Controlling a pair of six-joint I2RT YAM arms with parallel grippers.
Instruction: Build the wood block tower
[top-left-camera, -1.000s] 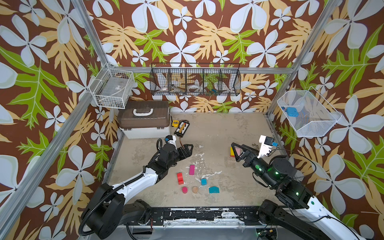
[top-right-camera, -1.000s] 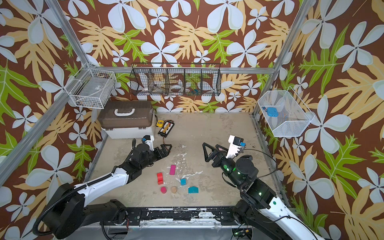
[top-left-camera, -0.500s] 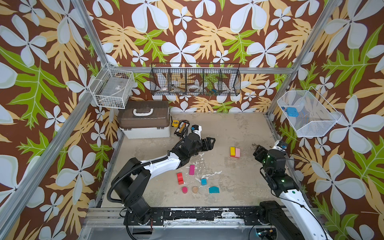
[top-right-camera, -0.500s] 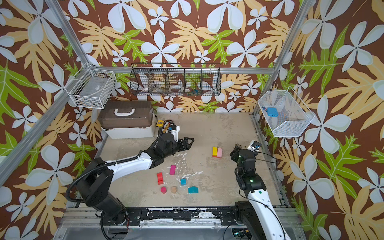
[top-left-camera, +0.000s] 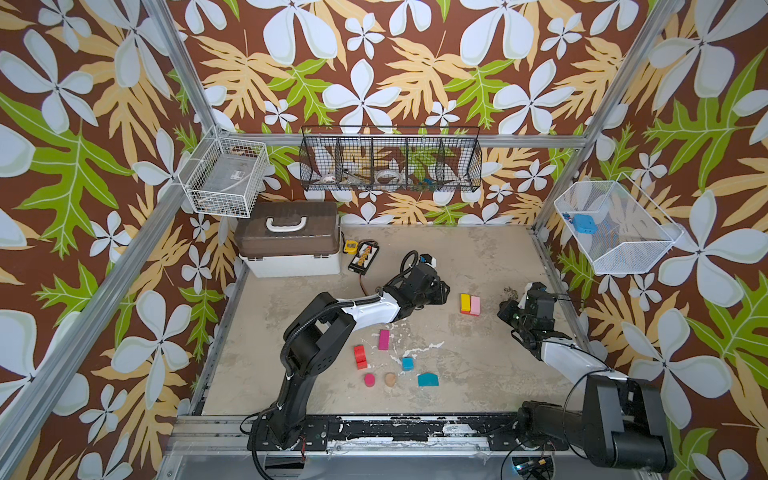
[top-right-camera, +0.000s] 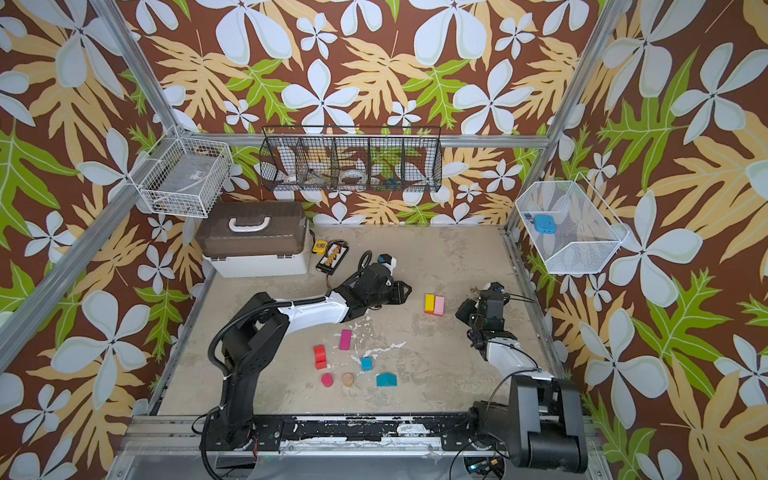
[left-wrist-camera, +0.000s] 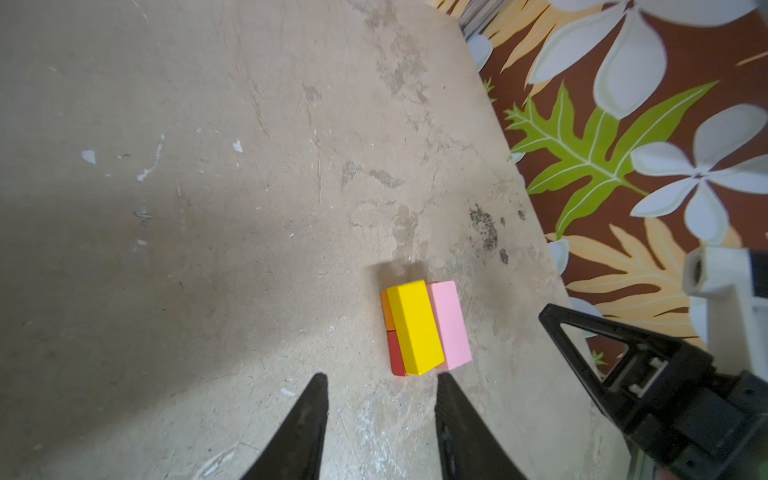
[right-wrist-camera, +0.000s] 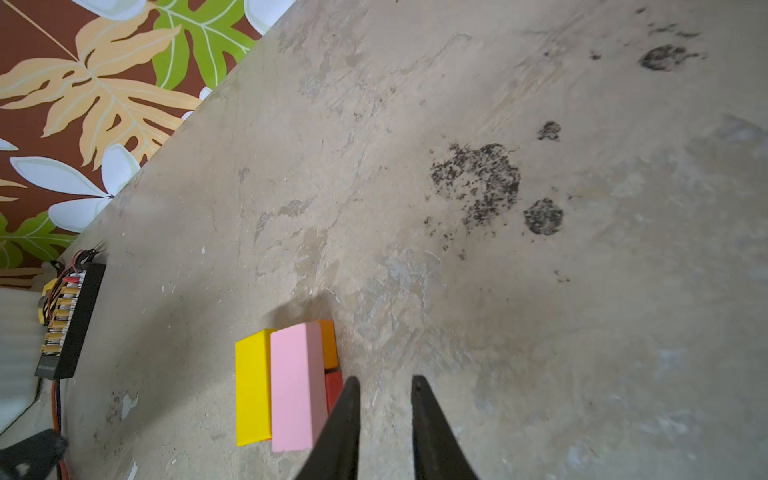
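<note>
— The tower (top-left-camera: 470, 304) is only a squat two-layer start. A yellow brick (left-wrist-camera: 415, 328) and a pink brick (left-wrist-camera: 451, 324) lie side by side, touching, on an orange block (left-wrist-camera: 387, 309) and a red block (left-wrist-camera: 397, 357). It stands on the right half of the worktop (top-left-camera: 478, 257).

— What has changed around it?

— A second ago the right fingers (right-wrist-camera: 340, 424) hung spread wide over it, largely hiding it. The left fingers (left-wrist-camera: 307, 424) were spread wide too, back by the loose pieces. Now the right arm has drawn back to the pink side and the left arm has reached across to the yellow side. Both pairs have narrowed; each still shows a gap, smaller on the right, with nothing in it.

— Are they touching the bricks?

— No, both pairs are still short of the stack, held above the worktop. I read it as the base let go, perhaps about to be squared up.

— And the rest?

— Six pieces wait well apart, nearer the front: a magenta brick (top-left-camera: 383, 339), a red piece (top-left-camera: 360, 356), a blue cube (top-left-camera: 407, 364), a teal house-shaped piece (top-left-camera: 427, 379), a magenta cylinder (top-left-camera: 369, 379) and a plain tan cylinder (top-left-camera: 390, 378). Most of the build lies ahead.

— Surfaces?

— Smooth painted wood with crisp edges and flat faces that should stack well. Both cylinders stand on end. The worktop is matt beige, scuffed, flecked with white and stained with dark speckles.
</note>
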